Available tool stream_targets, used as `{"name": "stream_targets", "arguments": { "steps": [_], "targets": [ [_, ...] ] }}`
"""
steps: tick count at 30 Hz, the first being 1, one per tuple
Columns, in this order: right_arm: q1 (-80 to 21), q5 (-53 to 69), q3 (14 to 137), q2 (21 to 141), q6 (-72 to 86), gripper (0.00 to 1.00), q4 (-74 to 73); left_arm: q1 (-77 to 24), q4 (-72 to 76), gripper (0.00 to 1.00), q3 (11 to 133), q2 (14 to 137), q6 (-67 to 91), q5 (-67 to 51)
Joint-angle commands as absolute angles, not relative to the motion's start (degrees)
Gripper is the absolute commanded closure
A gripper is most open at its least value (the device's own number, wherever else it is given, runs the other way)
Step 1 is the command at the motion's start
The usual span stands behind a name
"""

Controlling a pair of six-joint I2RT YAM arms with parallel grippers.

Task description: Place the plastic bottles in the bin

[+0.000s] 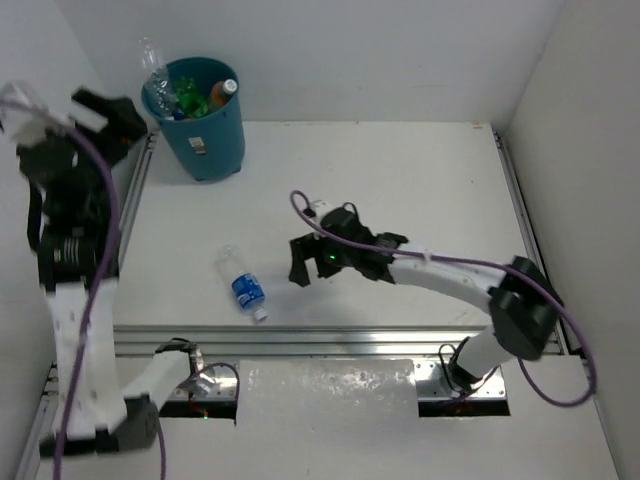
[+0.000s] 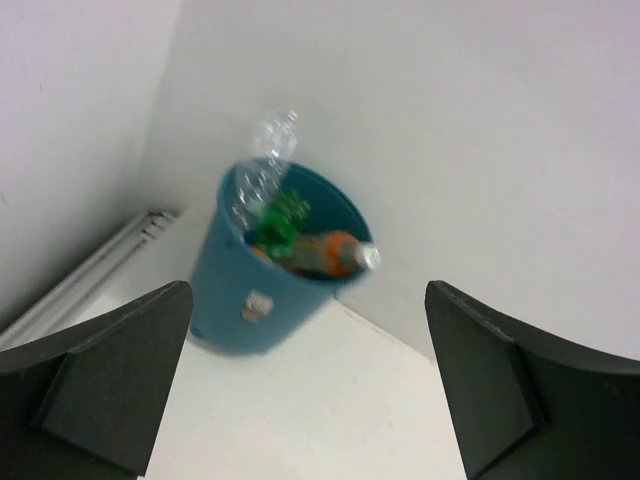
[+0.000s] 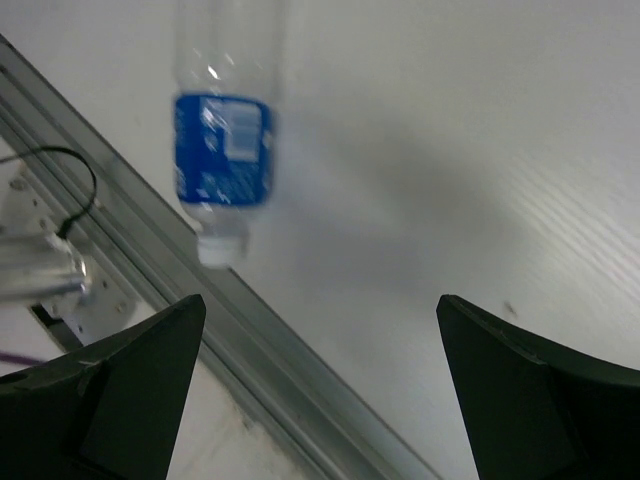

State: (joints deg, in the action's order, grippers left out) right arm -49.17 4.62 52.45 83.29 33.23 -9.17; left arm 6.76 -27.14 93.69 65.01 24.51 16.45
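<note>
As far as these views show, you have one bottle left to deal with. A clear plastic bottle with a blue label [image 1: 242, 287] lies on its side on the white surface [image 1: 420, 190], its cap toward the near edge, close to the aluminium rail [image 1: 330, 335] along the front. The round teal-blue plastic bin [image 1: 212, 145] stands in the far left corner, well apart from it, and already holds a load: an orange bottle with a white cap [image 1: 222, 95], a green bottle [image 1: 186, 97], and a plain clear bottle [image 1: 153, 72] poking up over the rim on the left. That last one is blurred in the left wrist view, so you cannot tell whether it has settled, and anything deeper in the bin is hidden. I judge the task nearly done, with one pick and one drop remaining. Your right claw [image 1: 312, 262] hangs low over the surface just right of the blue-labelled bottle, jaws spread wide and holding nothing. Its arm stretches out to the left from its base, and its wrist camera looks down on the bottle ahead of the fingers. Your left claw [image 1: 108, 115] is raised high near the bin and aimed at its mouth, jaws wide and empty, with the arm standing steeply up by the left wall.
</note>
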Motion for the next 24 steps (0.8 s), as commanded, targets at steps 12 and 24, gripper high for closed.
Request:
{"name": "stream_targets", "arguments": {
  "steps": [12, 24],
  "targets": [
    [-60.9, -0.2, 96.6, 125.1, 30.8, 0.06, -21.1, 5.4, -34.7, 0.0, 62.1, 34.1, 19.9, 5.7],
    [-58.8, -3.4, 78.1, 114.4, 29.6, 0.73, -15.6, 3.7, -33.2, 0.0, 56.8, 34.8, 19.2, -1.0]
  ]
}}
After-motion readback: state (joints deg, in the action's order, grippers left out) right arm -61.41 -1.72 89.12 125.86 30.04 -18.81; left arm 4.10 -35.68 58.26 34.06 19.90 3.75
